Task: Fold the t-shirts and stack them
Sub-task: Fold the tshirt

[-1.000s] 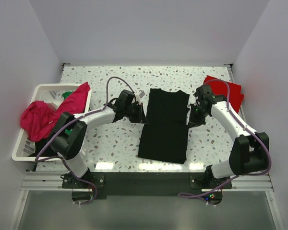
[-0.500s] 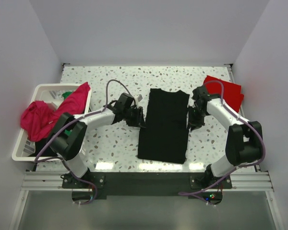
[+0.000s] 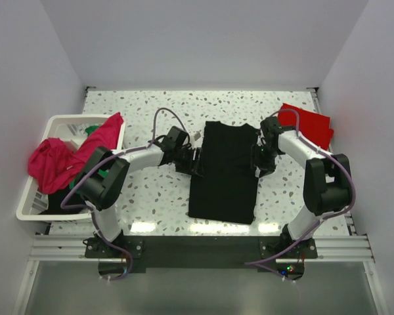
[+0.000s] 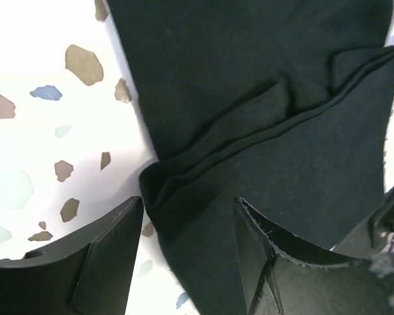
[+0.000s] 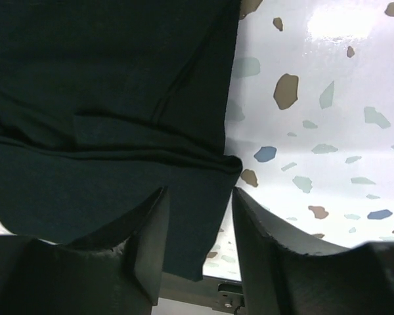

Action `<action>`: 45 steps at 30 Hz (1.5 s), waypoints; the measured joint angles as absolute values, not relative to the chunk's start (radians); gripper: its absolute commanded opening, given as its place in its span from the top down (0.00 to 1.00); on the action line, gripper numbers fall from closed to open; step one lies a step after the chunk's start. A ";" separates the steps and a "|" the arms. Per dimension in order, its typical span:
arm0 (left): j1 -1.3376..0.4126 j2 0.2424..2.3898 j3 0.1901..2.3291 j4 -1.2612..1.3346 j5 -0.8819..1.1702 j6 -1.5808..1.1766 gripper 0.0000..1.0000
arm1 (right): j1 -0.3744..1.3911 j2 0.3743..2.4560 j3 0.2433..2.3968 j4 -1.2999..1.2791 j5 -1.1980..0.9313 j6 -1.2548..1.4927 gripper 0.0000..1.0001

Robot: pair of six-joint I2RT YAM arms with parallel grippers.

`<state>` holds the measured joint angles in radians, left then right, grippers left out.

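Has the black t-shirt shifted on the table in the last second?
No. The black t-shirt lies where it did, its near hem just as close to the front edge of the table.

We are in a robot lab booth: plain white walls [image 3: 203,46] beyond the left pincer [image 3: 197,163], speckled table [image 3: 151,111] under it, aluminium mounting rail [image 3: 203,250] behind.

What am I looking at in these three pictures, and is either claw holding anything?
Two robot arms are bolted at the near edge of a speckled table. The wide picture looks down from above. The other two come from a camera on each wrist, looking past that arm's own two fingers. A black t-shirt lies in the middle, folded narrow. The left gripper and right gripper sit at its two side edges, both open, gripping nothing. A red t-shirt lies far right. A white basket at left holds a pink shirt.
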<state>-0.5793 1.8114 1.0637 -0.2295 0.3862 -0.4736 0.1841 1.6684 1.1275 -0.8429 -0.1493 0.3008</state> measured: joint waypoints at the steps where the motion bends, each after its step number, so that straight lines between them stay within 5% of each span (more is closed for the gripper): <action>1: -0.579 1.820 1.066 -0.234 0.386 -0.468 0.38 | 0.184 1.681 1.125 -0.841 -0.149 0.298 0.51; 6: -0.579 1.829 1.073 -0.250 0.391 -0.458 0.45 | 0.184 1.694 1.101 -0.837 -0.148 0.294 0.46; 14: -0.579 1.829 1.073 -0.241 0.426 -0.458 0.60 | 0.184 1.721 1.087 -0.809 -0.149 0.294 0.53; 17: -0.580 1.829 1.073 -0.227 0.439 -0.461 0.70 | 0.184 1.738 1.081 -0.795 -0.149 0.292 0.64; 20: -0.583 1.829 1.073 -0.217 0.447 -0.465 0.90 | 0.184 1.750 1.071 -0.787 -0.149 0.287 0.80; 23: -0.584 1.829 1.067 -0.202 0.453 -0.462 0.94 | 0.184 1.750 1.069 -0.788 -0.150 0.287 0.83; 25: -0.584 1.829 1.066 -0.199 0.453 -0.461 0.88 | 0.184 1.749 1.066 -0.787 -0.149 0.289 0.73; 26: -0.584 1.829 1.066 -0.199 0.449 -0.461 0.68 | 0.184 1.747 1.065 -0.787 -0.149 0.291 0.62; 29: -0.584 1.829 1.066 -0.212 0.408 -0.468 0.41 | 0.184 1.738 1.055 -0.797 -0.145 0.289 0.52; 32: -0.584 1.826 1.066 -0.239 0.353 -0.488 0.32 | 0.184 1.690 1.036 -0.813 -0.144 0.287 0.48; 37: -0.592 1.722 0.997 -0.264 0.259 -0.514 0.25 | 0.184 1.486 0.934 -0.844 -0.183 0.287 0.48; 45: -0.787 1.485 0.808 -0.268 0.224 -0.585 0.30 | 0.297 1.341 0.820 -0.896 -0.263 0.376 0.49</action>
<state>-0.7872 1.4849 0.8082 -0.2676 0.2237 -0.5846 0.2970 1.3415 0.8204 -0.8955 -0.2626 0.3763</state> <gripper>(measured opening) 0.713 0.515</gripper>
